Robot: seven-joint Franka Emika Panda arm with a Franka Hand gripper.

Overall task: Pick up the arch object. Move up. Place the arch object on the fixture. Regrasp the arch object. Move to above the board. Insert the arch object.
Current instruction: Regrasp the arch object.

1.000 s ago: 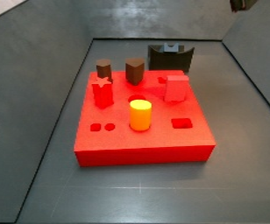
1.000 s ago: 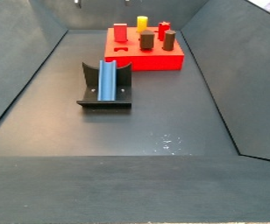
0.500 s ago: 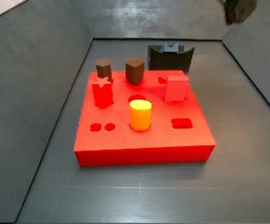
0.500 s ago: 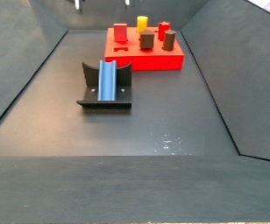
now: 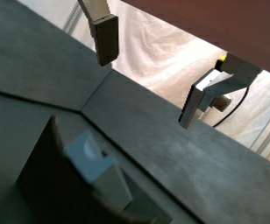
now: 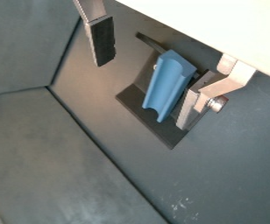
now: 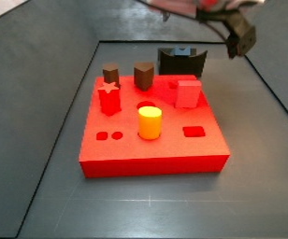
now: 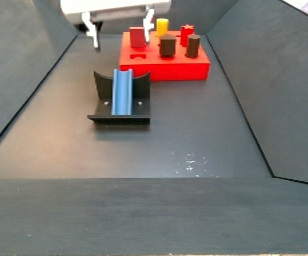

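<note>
- your gripper [image 8: 118, 30] hangs in the air above the fixture [image 8: 119, 98], on the side of it that faces the board [image 8: 166, 58]; its fingers are spread wide with nothing between them.
- in a side view you see one finger [image 8: 91, 34] and its mate just short of the board's near edge, both well above the floor [image 8: 170, 140].
- in the opposite side view the gripper [image 7: 237, 35] shows as a dark blurred shape high up beyond the board [image 7: 153, 140], near the fixture [image 7: 181, 62]; you cannot read the finger gap from there.
- the arch object [image 8: 123, 90] lies along the middle of the fixture, a long blue piece resting in its curved cradle and touching it, between the two dark side walls.
- in a wrist view the arch object [image 6: 166, 80] sits on the fixture [image 6: 147, 99] beneath the gripper [image 6: 149, 76], one finger [image 6: 101, 39] well off to one side of it and the silver finger [image 6: 198, 103] just beside it; neither touches the piece.
- in a wrist view that looks more sideways, you get the fixture [image 5: 55, 171] with the blue-grey end of the arch object [image 5: 93, 157] poking over it, and the gripper [image 5: 149, 80] open above with one dark pad [image 5: 103, 39] plain to see.
- on the board, away from the fixture, stand brown pegs [image 7: 143, 76], a red star-shaped peg [image 7: 109, 98], a red block [image 7: 187, 92] and a yellow-orange cylinder [image 7: 150, 122].
- the floor around the fixture is dark grey, with a few pale specks [image 8: 190, 160] on the side away from the board.
</note>
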